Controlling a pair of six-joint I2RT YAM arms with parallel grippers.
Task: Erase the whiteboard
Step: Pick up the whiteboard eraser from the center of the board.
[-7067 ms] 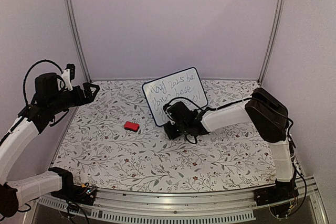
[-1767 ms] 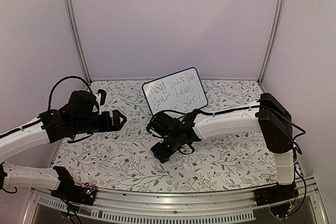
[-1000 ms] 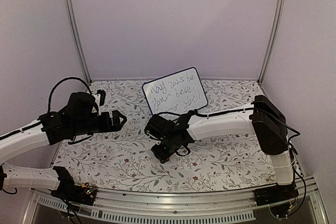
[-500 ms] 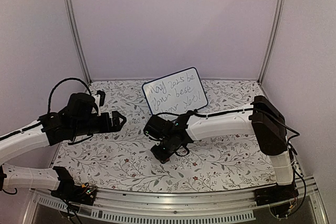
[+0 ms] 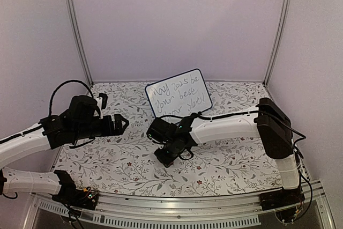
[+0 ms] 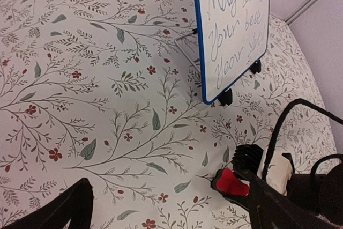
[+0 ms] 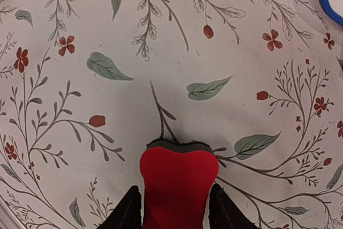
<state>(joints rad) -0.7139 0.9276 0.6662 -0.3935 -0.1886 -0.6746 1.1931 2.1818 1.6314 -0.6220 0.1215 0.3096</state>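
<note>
Two tools: right tool stands part open around a red eraser block; left tool gapes empty. Blue-framed rectangular whiteboard reads "May 2025 be your best year yet!"

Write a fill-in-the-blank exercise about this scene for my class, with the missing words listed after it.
The whiteboard bears handwriting and has a ___ frame. The right gripper is part open around a ___ eraser. The left gripper is ___ and holds nothing.
Missing words: blue; red; open.
</note>
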